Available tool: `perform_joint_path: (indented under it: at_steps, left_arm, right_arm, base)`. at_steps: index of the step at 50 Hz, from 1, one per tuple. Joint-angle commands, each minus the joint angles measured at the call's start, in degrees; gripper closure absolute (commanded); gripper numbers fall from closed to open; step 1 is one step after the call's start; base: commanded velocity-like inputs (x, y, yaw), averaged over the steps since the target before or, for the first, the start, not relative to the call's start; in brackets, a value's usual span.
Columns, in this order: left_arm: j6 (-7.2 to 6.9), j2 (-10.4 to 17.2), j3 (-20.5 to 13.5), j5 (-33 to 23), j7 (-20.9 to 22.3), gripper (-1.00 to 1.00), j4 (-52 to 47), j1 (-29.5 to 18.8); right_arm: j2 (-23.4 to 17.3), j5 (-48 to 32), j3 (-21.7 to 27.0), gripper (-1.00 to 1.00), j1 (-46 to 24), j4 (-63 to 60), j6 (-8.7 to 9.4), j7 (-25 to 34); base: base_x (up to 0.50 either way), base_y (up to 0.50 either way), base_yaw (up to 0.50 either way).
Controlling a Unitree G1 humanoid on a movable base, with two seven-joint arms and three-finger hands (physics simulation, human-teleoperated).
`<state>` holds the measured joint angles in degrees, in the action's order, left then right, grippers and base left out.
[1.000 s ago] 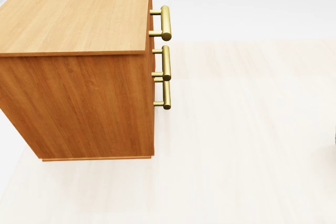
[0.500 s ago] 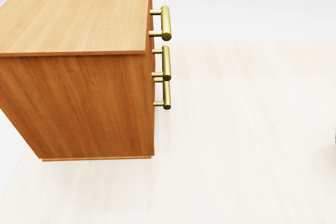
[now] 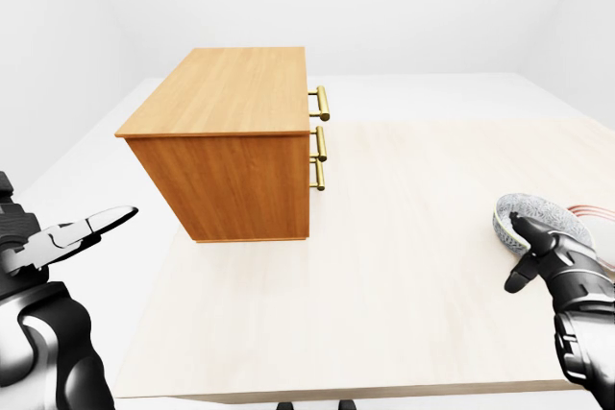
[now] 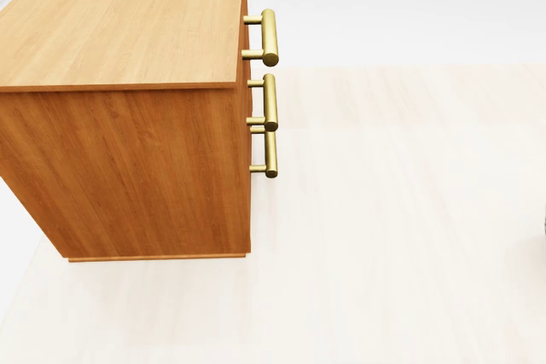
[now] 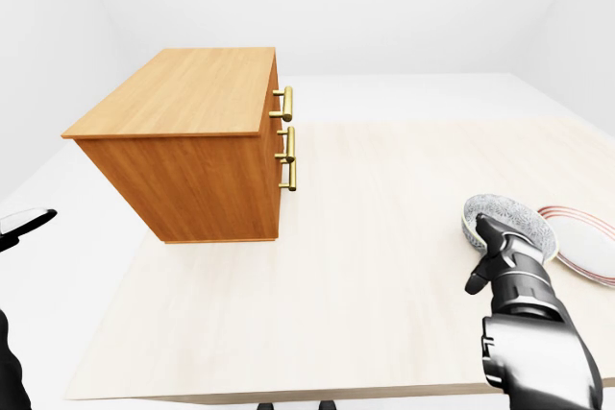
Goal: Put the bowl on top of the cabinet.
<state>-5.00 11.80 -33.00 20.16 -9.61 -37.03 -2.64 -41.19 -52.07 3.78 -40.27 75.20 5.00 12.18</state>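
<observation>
Bowl, grey speckled, shallow, round (image 5: 514, 208): sits low at right edge of eye views on pale wood tabletop (image 3: 404, 237), just beside a white plate w/ red rim line (image 5: 586, 237); whether the two touch can't be told. Right hand, black and silver (image 5: 509, 261), is at the bowl's near rim, fingers (image 5: 495, 232) overlapping it, bowl lying straight past fingertips toward view top. Thumb (image 5: 475, 283) stands off to view left, fingers apart, not clamped on the rim. Bowl is round, so no long axis governs approach. Left hand (image 3: 53, 242) is at far left, well apart from bowl, fingers straight and spread, holding nothing; right hand is clearly nearer. Orange-brown wooden cabinet w/ three brass bar handles (image 3: 231, 132) stands upper left on the same tabletop, well apart from bowl; its flat top (image 3: 226, 93) is bare. Judgement: grip needed first, then lift and long carry leftward. Room: white walls and floor.
</observation>
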Motion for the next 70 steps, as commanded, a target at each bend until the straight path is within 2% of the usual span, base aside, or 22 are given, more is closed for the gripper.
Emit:
perform_joint_path:
  at_steps: [1, 6, 7, 8, 9, 27, 31, 35, 36, 40, 41, 42, 45, 47, 50, 52, 55, 58, 60, 61, 63, 70]
  left_arm:
    - [0.00, 0.02, 0.00, 0.03, -0.02, -1.00, 0.02, -0.01]
    - [0.00, -0.04, -0.02, 0.00, 0.04, -1.00, 0.08, 0.05]
    - [0.00, -0.04, -0.02, -0.02, 0.03, -1.00, 0.08, 0.06]
    - [0.00, -0.04, 0.00, 0.01, 0.04, -1.00, 0.09, 0.04]
    - [0.00, -0.07, 0.07, -0.06, 0.06, -1.00, 0.16, 0.07]
    - [0.00, -0.28, 0.27, -0.32, 0.20, -1.00, 0.09, 0.18]
    - [0.00, -0.34, 0.35, -0.39, 0.25, -1.00, 0.05, 0.24]
    - [0.00, -0.29, 0.25, -0.37, 0.28, -1.00, 0.31, 0.19]
    - [0.00, -0.27, 0.33, -0.47, 0.27, -1.00, 0.43, 0.16]
    - [0.00, -0.31, 0.48, -0.59, 0.26, -1.00, 0.35, 0.16]
    - [0.00, -0.33, 0.54, -0.65, 0.25, -1.00, 0.27, 0.19]
    - [0.00, -0.29, 0.46, -0.55, 0.21, -1.00, 0.03, 0.19]
    - [0.00, -0.22, 0.35, -0.39, 0.14, -1.00, -0.25, 0.09]
    - [0.00, -0.22, 0.48, -0.44, 0.12, -1.00, -0.30, 0.03]
    - [0.00, -0.22, 0.49, -0.41, 0.13, -1.00, -0.47, 0.01]
    - [0.00, -0.17, 0.40, -0.33, 0.15, -1.00, -0.44, -0.06]
    - [0.00, -0.08, 0.29, -0.18, 0.12, -1.00, -0.56, -0.15]
    - [0.00, -0.02, 0.26, -0.15, 0.15, -1.00, -0.37, -0.22]
    - [0.00, -0.01, 0.28, -0.14, 0.14, -1.00, -0.32, -0.25]
    - [0.00, -0.02, 0.31, -0.14, 0.15, -1.00, -0.27, -0.25]
    - [0.00, -0.06, 0.35, -0.12, 0.13, -1.00, -0.46, -0.17]
    - [0.00, -0.09, 0.55, -0.26, 0.08, -1.00, -0.74, -0.15]
  right_arm:
    - [1.20, 0.90, -0.14, -1.00, 2.01, 0.82, 0.00, -1.43]
    - [1.58, 1.16, -0.26, -1.00, 2.51, 0.84, 0.00, -1.42]
    - [1.56, 1.23, -0.23, -0.15, 2.49, 0.83, 0.00, -1.50]
    - [1.52, 1.28, -0.23, 0.89, 2.47, 0.79, 0.00, -1.52]
    - [1.52, 1.32, -0.23, 1.00, 2.48, 0.81, 0.00, -1.56]
    - [1.42, 1.38, -0.33, 1.00, 2.28, 0.67, 0.00, -1.78]
    - [0.83, 1.33, -0.27, 1.00, 1.98, 0.47, 0.00, -1.46]
    - [-1.75, 1.44, 0.28, 1.00, 1.13, -0.24, 0.00, 0.39]
    - [-4.43, 0.89, 0.42, 1.00, -0.34, -1.17, 0.00, 1.27]
    - [-10.62, -0.18, 1.66, 1.00, -5.82, -3.92, 0.00, 5.16]
    - [-14.28, -0.44, 2.46, 1.00, -11.07, -6.01, 0.00, 6.96]
    - [-15.87, -1.05, 2.73, 1.00, -14.22, -6.53, -0.52, 7.45]
    - [-18.93, -3.34, 2.87, 1.00, -22.66, -7.44, -1.08, 9.29]
    - [-20.11, -4.59, 2.85, 1.00, -34.16, -8.00, -0.66, 11.51]
    - [-19.54, -7.45, 1.33, 1.00, -44.83, -7.03, -0.76, 14.28]
    - [-17.66, -10.01, -0.01, 1.00, -53.02, -6.18, -0.48, 16.60]
    - [-15.33, -13.33, -0.84, 1.00, -59.04, -4.85, -0.26, 16.86]
    - [-11.04, -16.66, -2.07, 1.00, -66.09, -3.20, -0.16, 16.90]
    - [-9.13, -17.69, -1.79, 1.00, -68.36, -2.68, 0.00, 17.21]
    - [-6.42, -17.32, -1.26, 1.00, -70.98, -2.21, 0.00, 17.63]
    - [-4.14, -17.17, -0.86, 1.00, -73.15, -1.74, 0.00, 16.77]
    - [4.47, -17.08, -1.07, 1.00, -77.42, -0.59, 0.00, 16.25]
  base:
    - [0.00, 0.00, 0.00]
    - [0.00, 0.00, 0.00]
    - [0.00, 0.00, 0.00]
    - [0.00, 0.00, 0.00]
    - [0.00, 0.00, 0.00]
    - [0.00, 0.00, 0.00]
    - [0.00, 0.00, 0.00]
    - [0.00, 0.00, 0.00]
    - [0.00, 0.00, 0.00]
    - [0.00, 0.00, 0.00]
    - [0.00, 0.00, 0.00]
    - [0.00, 0.00, 0.00]
    - [0.00, 0.00, 0.00]
    - [0.00, 0.00, 0.00]
    - [0.00, 0.00, 0.00]
    - [0.00, 0.00, 0.00]
    - [0.00, 0.00, 0.00]
    - [0.00, 0.00, 0.00]
    - [0.00, 0.00, 0.00]
    - [0.00, 0.00, 0.00]
    - [0.00, 0.00, 0.00]
    - [0.00, 0.00, 0.00]
